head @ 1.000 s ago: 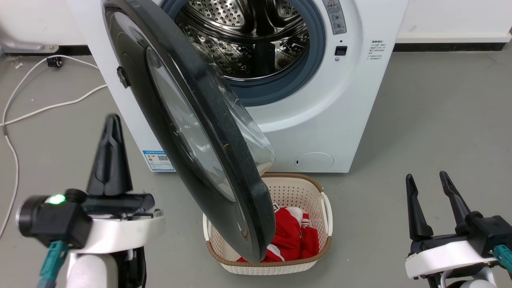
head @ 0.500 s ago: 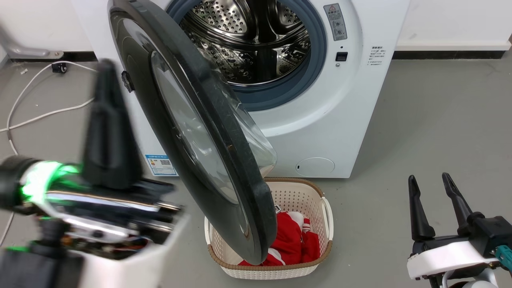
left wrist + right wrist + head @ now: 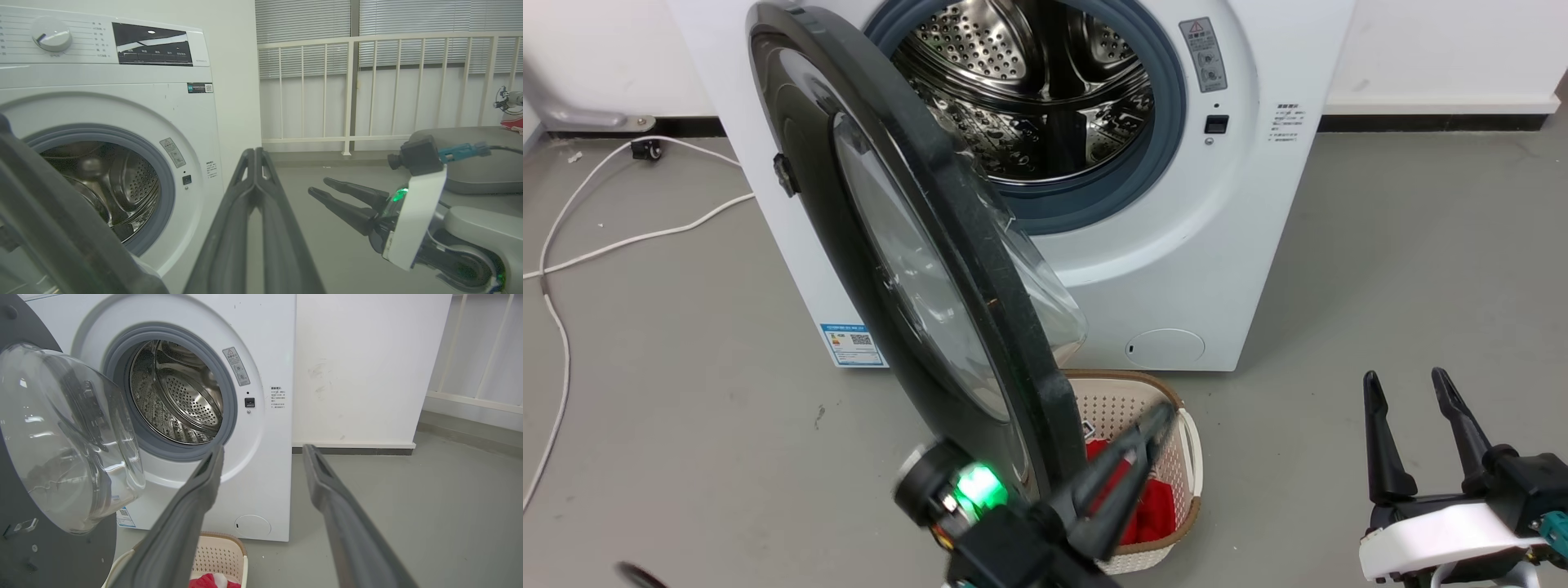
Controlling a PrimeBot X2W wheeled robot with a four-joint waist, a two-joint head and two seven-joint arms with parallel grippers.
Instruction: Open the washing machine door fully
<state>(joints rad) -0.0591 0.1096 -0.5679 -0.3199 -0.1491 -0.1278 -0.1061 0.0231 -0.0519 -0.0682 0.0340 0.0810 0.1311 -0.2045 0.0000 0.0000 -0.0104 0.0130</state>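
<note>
Head view: washing machine door [image 3: 907, 269], standing partway open, lies just left of the left gripper [image 3: 1153, 423], fingers pressed together over a laundry basket [image 3: 1180, 474]; the right gripper [image 3: 1403, 380], fingers spread and empty, sits well apart to the right.

I can't make out any wording: the grey label [image 3: 1203, 55] high on the front of the washing machine [image 3: 1176, 245] shows a red warning triangle above tiny print. A blue-edged sticker [image 3: 852, 343] low on that front carries a QR code, and the rows of print around the dial [image 3: 51, 33] are too small to read.
</note>
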